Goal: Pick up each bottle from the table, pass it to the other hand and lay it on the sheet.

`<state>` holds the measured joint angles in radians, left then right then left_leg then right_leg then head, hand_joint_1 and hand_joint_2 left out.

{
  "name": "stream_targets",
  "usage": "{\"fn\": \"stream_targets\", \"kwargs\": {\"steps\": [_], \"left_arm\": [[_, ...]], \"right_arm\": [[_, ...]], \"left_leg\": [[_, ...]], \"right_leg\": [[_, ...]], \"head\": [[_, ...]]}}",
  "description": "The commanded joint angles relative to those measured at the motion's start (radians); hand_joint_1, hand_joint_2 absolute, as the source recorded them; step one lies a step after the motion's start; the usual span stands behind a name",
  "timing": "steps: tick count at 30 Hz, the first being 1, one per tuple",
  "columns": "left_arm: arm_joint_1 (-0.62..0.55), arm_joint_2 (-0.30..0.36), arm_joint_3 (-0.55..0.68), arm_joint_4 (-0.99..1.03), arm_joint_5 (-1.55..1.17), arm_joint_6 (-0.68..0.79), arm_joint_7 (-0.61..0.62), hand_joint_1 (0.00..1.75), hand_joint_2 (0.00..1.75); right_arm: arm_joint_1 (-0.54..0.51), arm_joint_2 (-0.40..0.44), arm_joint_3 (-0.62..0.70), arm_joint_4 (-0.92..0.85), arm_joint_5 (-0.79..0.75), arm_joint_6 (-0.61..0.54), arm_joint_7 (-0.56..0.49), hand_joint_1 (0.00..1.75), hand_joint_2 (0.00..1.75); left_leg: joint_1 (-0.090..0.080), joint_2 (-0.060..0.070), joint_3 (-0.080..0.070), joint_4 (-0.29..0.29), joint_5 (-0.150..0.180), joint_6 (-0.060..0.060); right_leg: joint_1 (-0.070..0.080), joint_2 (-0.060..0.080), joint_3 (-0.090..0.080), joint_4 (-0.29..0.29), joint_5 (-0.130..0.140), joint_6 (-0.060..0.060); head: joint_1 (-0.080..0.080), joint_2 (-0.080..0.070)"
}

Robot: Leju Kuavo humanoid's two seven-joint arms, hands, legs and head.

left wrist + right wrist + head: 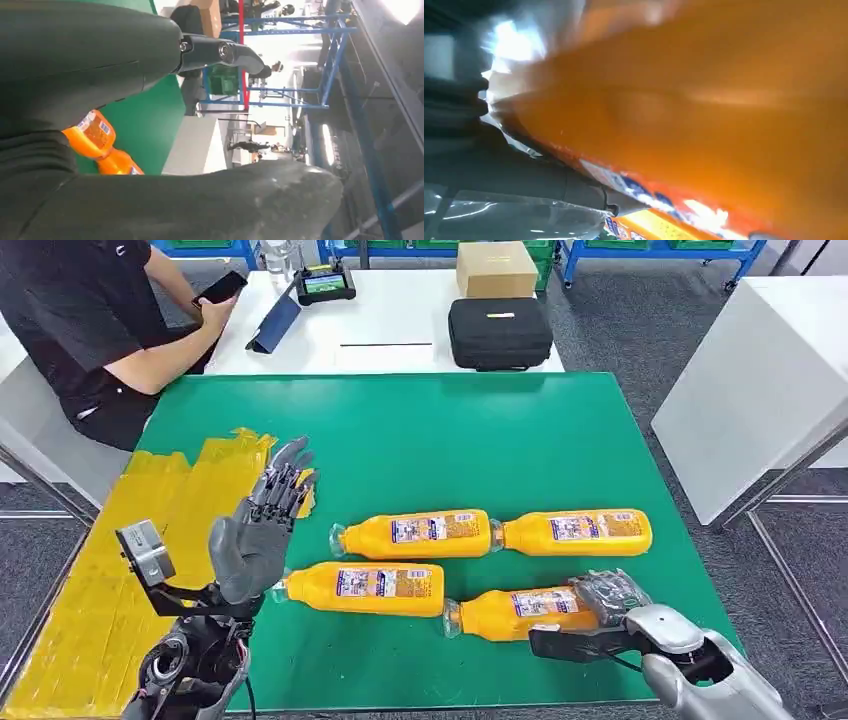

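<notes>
My right hand (612,602) sits at the lower right of the head view, its fingers (600,590) wrapped over the base end of the nearest bottle (520,613), which lies flat on the green desk (480,430). In the right wrist view that orange body (704,115) is pressed close against my palm, so I judge the hold is set at the fat end, leaving the neck free for the handover; I cannot tell whether the bottle has left the desk.

My left hand (262,530) stands raised at the lower left, palm turned inward, fingers (285,480) spread and holding nothing. It looks placed there to receive, between the bottles and the yellow sheet (130,560) that runs down the left edge of the frame, so the laying-down is a short reach.

Three other bottles lie on their sides in mid-frame: one (362,587) just beside my left hand, and a pair (415,534) (575,532) end to end above. None is on the sheet yet.

At the upper left a person (90,330) sits at a white table (400,320), holding a phone (220,287).
</notes>
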<state>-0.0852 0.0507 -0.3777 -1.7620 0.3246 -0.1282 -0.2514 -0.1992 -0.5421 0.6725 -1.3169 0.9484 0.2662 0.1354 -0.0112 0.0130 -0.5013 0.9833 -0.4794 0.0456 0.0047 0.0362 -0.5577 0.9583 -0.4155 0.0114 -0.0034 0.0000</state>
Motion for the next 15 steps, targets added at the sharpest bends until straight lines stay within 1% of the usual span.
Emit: {"fn": "stream_targets", "kwargs": {"steps": [1, 2, 3, 4, 5, 6, 7, 8, 9, 11, 12, 13, 14, 15], "left_arm": [[-0.031, -0.036, 0.03, 0.056, -0.019, -0.005, 0.018, 0.0, 0.0], [-0.031, -0.038, 0.03, 0.055, -0.02, -0.005, 0.019, 0.0, 0.0], [-0.029, -0.039, 0.032, 0.053, -0.024, -0.003, 0.021, 0.0, 0.0], [-0.025, -0.041, 0.036, 0.048, -0.027, -0.001, 0.022, 0.0, 0.0], [-0.018, -0.041, 0.043, 0.042, -0.028, 0.0, 0.028, 0.0, 0.0], [-0.016, -0.041, 0.044, 0.039, -0.029, 0.0, 0.029, 0.0, 0.0], [-0.014, -0.041, 0.046, 0.038, -0.029, -0.001, 0.03, 0.0, 0.0], [-0.014, -0.041, 0.046, 0.038, -0.029, -0.001, 0.03, 0.0, 0.0], [-0.014, -0.041, 0.046, 0.038, -0.029, -0.001, 0.03, 0.0, 0.0], [-0.014, -0.041, 0.046, 0.039, -0.029, -0.001, 0.03, 0.0, 0.0], [-0.014, -0.041, 0.046, 0.039, -0.029, -0.001, 0.03, 0.0, 0.0], [-0.012, -0.043, 0.049, 0.039, -0.027, -0.001, 0.034, 0.0, 0.0], [-0.011, -0.043, 0.052, 0.039, -0.026, -0.002, 0.035, 0.0, 0.0], [-0.01, -0.042, 0.053, 0.038, -0.026, -0.003, 0.035, 0.0, 0.0]], "right_arm": [[0.084, 0.083, 0.107, 0.134, 0.039, 0.091, 0.034, 1.75, 1.75], [0.088, 0.082, 0.104, 0.129, 0.039, 0.091, 0.034, 1.75, 1.75], [0.113, 0.08, 0.066, 0.092, 0.027, 0.077, 0.045, 1.75, 1.75], [0.136, 0.083, 0.023, 0.049, 0.025, 0.066, 0.057, 1.75, 1.75], [0.165, 0.083, -0.034, -0.023, 0.009, 0.063, 0.071, 1.75, 1.75], [0.169, 0.077, -0.043, -0.051, 0.006, 0.085, 0.077, 1.75, 1.75], [0.173, 0.072, -0.052, -0.078, 0.004, 0.107, 0.084, 1.75, 1.75], [0.173, 0.072, -0.052, -0.078, 0.004, 0.107, 0.084, 1.75, 1.75], [0.173, 0.072, -0.052, -0.078, 0.004, 0.107, 0.084, 1.75, 1.75], [0.176, 0.074, -0.052, -0.077, 0.004, 0.106, 0.083, 1.75, 1.75], [0.176, 0.074, -0.052, -0.077, 0.004, 0.106, 0.083, 1.75, 1.75], [0.202, 0.095, -0.122, -0.106, -0.043, 0.052, 0.068, 1.75, 1.75], [0.212, 0.084, -0.145, -0.159, -0.054, 0.09, 0.074, 1.75, 1.75], [0.216, 0.081, -0.151, -0.178, -0.056, 0.104, 0.079, 1.75, 1.75]], "left_leg": [[0.004, -0.005, -0.007, 0.0, 0.002, -0.005], [0.003, -0.005, -0.006, 0.002, -0.001, -0.005], [0.005, -0.003, 0.001, 0.004, -0.009, -0.002], [0.005, -0.001, 0.011, 0.005, -0.014, -0.002], [0.005, -0.009, -0.012, 0.005, -0.005, -0.005], [0.006, -0.004, 0.007, 0.007, -0.014, -0.003], [0.006, -0.005, 0.0, 0.008, -0.012, -0.005], [0.005, 0.002, 0.015, 0.002, -0.011, -0.002], [0.005, 0.0, 0.009, 0.002, -0.009, -0.003], [0.005, 0.0, 0.014, 0.001, -0.009, -0.003], [0.005, -0.006, 0.004, -0.001, -0.006, -0.006], [0.005, -0.005, 0.009, -0.001, -0.007, -0.005], [0.005, -0.005, 0.013, 0.0, -0.008, -0.004], [0.005, -0.005, 0.016, 0.0, -0.01, -0.004]], "right_leg": [[0.004, -0.006, -0.006, -0.004, 0.004, -0.001], [0.003, -0.005, -0.009, -0.003, 0.0, -0.002], [0.005, -0.004, -0.006, -0.001, -0.006, -0.003], [0.005, -0.001, 0.003, 0.0, -0.011, -0.002], [0.005, -0.01, -0.015, -0.003, -0.003, -0.001], [0.007, -0.004, 0.001, 0.001, -0.011, -0.003], [0.007, -0.006, -0.005, 0.001, -0.008, -0.001], [0.006, 0.001, 0.01, -0.001, -0.008, -0.005], [0.006, -0.001, 0.011, -0.002, -0.006, -0.003], [0.006, -0.001, 0.017, -0.002, -0.009, -0.003], [0.005, -0.008, 0.01, -0.004, -0.007, -0.002], [0.005, -0.006, 0.014, -0.004, -0.008, -0.002], [0.006, -0.004, 0.017, -0.003, -0.009, -0.002], [0.006, -0.003, 0.02, -0.003, -0.01, -0.002]], "head": [[0.0, 0.0], [0.0, 0.0], [0.0, 0.0], [-0.001, 0.0], [0.001, 0.0], [0.0, 0.0], [0.0, 0.0], [0.0, 0.0], [0.0, 0.0], [0.0, 0.0], [0.0, 0.0], [0.0, 0.0], [0.0, 0.0], [0.0, 0.0]]}}
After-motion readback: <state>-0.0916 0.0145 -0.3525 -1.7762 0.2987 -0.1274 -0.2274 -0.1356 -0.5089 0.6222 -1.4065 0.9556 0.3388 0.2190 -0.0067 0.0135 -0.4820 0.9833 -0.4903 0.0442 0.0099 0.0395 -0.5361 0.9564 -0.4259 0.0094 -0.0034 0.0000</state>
